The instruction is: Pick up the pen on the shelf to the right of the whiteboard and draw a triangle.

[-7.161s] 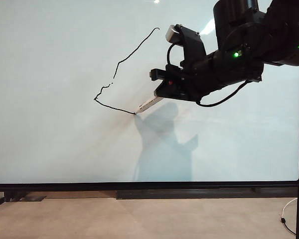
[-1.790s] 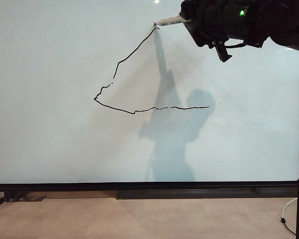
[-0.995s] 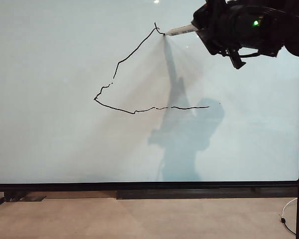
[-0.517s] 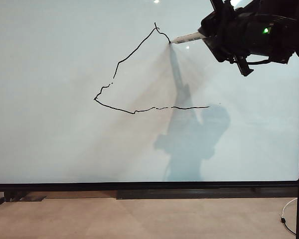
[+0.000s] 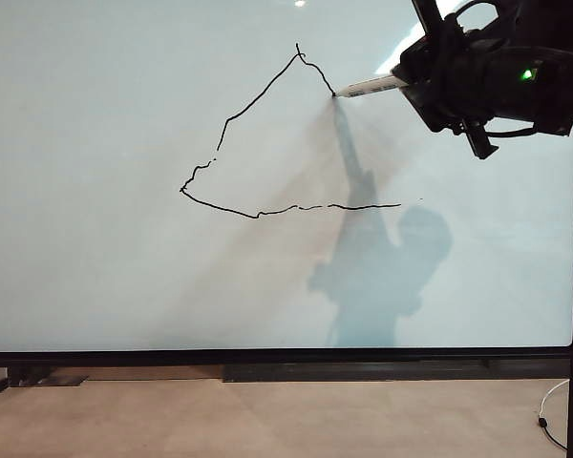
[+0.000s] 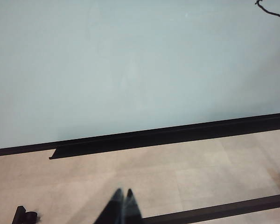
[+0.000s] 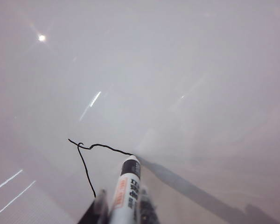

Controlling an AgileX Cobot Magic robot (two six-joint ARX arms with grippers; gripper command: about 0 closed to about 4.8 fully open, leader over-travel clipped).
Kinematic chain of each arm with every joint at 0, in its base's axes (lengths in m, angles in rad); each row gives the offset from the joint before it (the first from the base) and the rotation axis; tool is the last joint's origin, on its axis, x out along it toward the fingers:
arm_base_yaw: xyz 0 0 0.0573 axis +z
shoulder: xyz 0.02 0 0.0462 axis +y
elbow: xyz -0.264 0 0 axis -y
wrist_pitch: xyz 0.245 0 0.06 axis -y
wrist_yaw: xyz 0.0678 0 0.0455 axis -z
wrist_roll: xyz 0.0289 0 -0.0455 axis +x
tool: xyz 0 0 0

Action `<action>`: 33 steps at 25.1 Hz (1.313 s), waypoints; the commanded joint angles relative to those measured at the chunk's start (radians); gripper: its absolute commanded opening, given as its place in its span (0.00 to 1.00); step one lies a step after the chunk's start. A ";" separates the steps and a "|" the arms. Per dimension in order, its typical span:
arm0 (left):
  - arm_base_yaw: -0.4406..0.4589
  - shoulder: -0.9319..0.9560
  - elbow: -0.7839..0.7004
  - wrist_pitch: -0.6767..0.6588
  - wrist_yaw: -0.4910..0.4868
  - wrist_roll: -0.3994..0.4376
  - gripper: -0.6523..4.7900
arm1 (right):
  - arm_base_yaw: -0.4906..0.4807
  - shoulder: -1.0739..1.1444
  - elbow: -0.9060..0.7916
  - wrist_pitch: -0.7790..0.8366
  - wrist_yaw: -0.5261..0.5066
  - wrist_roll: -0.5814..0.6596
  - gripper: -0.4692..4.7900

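Right gripper (image 5: pixel 415 86) up top right is clamped on the pen (image 5: pixel 371 88), tip touching the whiteboard (image 5: pixel 95 286) on the triangle (image 5: pixel 267 143)'s unfinished right side, while left gripper (image 6: pixel 122 198) sits pinched shut low near the floor.

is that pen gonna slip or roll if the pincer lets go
Probably stiff: the pen keeps straight while its tip presses the whiteboard. Its round, smooth barrel would likely roll if dropped. The right pincer holds it near the back, so it may pivot.

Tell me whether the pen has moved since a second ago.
Yes. The pen in the right gripper went down and right from the triangle apex.
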 commanded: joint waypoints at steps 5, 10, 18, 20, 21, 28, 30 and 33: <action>0.000 0.000 0.003 -0.006 0.003 0.001 0.11 | -0.022 0.008 -0.005 -0.008 0.023 0.006 0.08; 0.000 0.000 0.003 -0.006 0.004 0.001 0.11 | -0.034 0.008 -0.031 -0.008 0.022 0.008 0.08; 0.000 0.000 0.003 -0.006 0.004 0.001 0.11 | -0.047 0.008 -0.064 -0.008 0.035 0.005 0.08; 0.000 0.000 0.003 -0.006 0.003 0.001 0.11 | -0.058 0.008 -0.073 -0.008 0.036 0.006 0.08; 0.000 0.000 0.003 -0.006 0.003 0.001 0.11 | -0.058 0.008 -0.076 -0.008 0.037 0.005 0.08; 0.000 0.000 0.003 -0.006 0.004 0.001 0.11 | -0.074 0.008 -0.095 -0.008 0.051 -0.007 0.08; 0.000 0.000 0.003 -0.006 0.003 0.001 0.11 | -0.080 0.008 -0.101 -0.008 0.050 -0.007 0.08; 0.000 0.000 0.003 -0.006 0.004 0.001 0.11 | -0.082 0.008 -0.107 -0.008 0.050 -0.011 0.08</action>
